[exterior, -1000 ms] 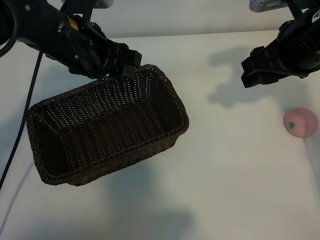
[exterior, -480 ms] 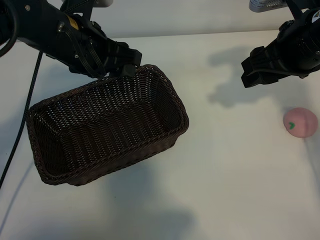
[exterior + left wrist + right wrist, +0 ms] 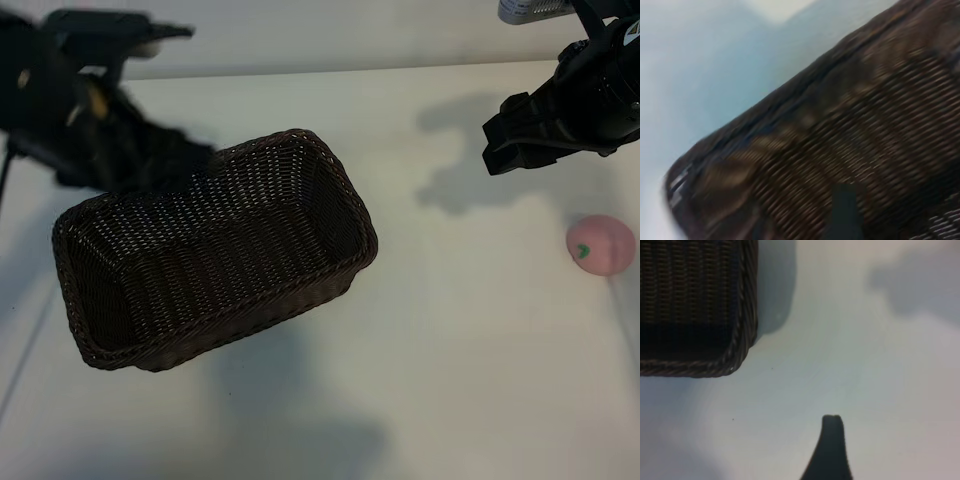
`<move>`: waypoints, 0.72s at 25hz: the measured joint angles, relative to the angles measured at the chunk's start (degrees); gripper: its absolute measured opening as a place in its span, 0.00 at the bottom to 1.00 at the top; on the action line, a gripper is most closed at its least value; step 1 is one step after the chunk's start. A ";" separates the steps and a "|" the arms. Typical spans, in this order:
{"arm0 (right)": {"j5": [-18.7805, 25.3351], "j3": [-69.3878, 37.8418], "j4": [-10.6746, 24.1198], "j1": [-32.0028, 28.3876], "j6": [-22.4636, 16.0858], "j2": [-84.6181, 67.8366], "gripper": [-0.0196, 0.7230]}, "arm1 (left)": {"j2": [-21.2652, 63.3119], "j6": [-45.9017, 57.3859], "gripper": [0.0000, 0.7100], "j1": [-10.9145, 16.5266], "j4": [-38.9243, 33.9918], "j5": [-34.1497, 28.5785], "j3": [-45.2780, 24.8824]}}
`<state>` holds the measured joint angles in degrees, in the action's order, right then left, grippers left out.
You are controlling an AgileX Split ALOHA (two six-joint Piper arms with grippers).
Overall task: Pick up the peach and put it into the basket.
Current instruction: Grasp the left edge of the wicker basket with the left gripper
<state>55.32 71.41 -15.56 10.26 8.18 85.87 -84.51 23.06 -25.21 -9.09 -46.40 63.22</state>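
While the right hand [image 3: 500,140] hangs fingers apart, up and inward from the small pale-pink round peach [image 3: 600,244], it should drop squarely over it; left hand [image 3: 165,160], fingers apart, blurred beside the dark-brown woven wicker basket [image 3: 345,200] on the white surface [image 3: 450,350].

One peach [image 3: 600,244] lies on the desk [image 3: 460,330], a single small pink fruit with one tiny green leaf mark on its skin. One basket [image 3: 215,250] stands there as well, dark woven wicker, and no second container is beside it. One desk carries both things. Two robot arms are in sight in the exterior view, each with one end effector, which makes two: the left end effector [image 3: 175,160] by the basket's far rim, and the right end effector [image 3: 515,140] above the desk near the peach. That gives one fruit, one basket, one desk, two arms.
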 joint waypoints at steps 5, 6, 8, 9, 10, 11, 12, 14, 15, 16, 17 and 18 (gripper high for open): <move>0.00 0.00 0.04 0.00 0.00 0.00 0.83 | 6.60 10.83 0.80 0.00 -5.80 -0.53 -6.88; 0.00 0.00 0.04 0.00 0.00 0.00 0.83 | 7.68 12.54 0.80 0.00 -6.54 -1.13 -7.74; 0.00 0.00 0.04 0.00 0.00 0.00 0.83 | 9.51 15.26 0.80 0.00 -8.34 -2.40 -9.34; 0.00 0.00 0.04 0.00 0.00 0.00 0.83 | 10.45 16.61 0.80 0.00 -9.37 -3.02 -10.34; 0.00 0.00 0.04 0.00 0.00 0.00 0.83 | 11.23 17.68 0.80 0.00 -10.29 -3.55 -11.27; -0.04 0.00 0.04 0.00 0.00 0.00 0.83 | 12.17 18.88 0.80 0.00 -11.41 -3.96 -12.47; -0.06 0.00 0.04 0.00 0.00 0.00 0.83 | 13.10 20.03 0.80 0.00 -12.41 -4.25 -13.79; -0.27 0.00 0.04 0.00 0.00 0.00 0.83 | 14.73 21.65 0.80 0.76 -13.13 -4.35 -16.05; -0.36 0.00 0.04 0.00 0.00 0.00 0.83 | 15.47 22.16 0.80 1.36 -13.19 -4.35 -17.11; -0.42 0.00 0.04 0.00 0.00 0.00 0.83 | 16.12 22.44 0.80 2.26 -13.19 -4.35 -18.13; -0.42 0.00 0.04 0.00 0.00 0.00 0.83 | 16.68 22.50 0.80 3.34 -13.11 -4.35 -18.93; -0.42 0.00 0.04 0.00 0.00 0.00 0.83 | 17.12 22.56 0.80 4.63 -12.88 -4.21 -19.90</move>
<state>54.90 71.41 -15.52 10.26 8.18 85.87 -67.39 45.62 -20.58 -21.97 -50.62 43.33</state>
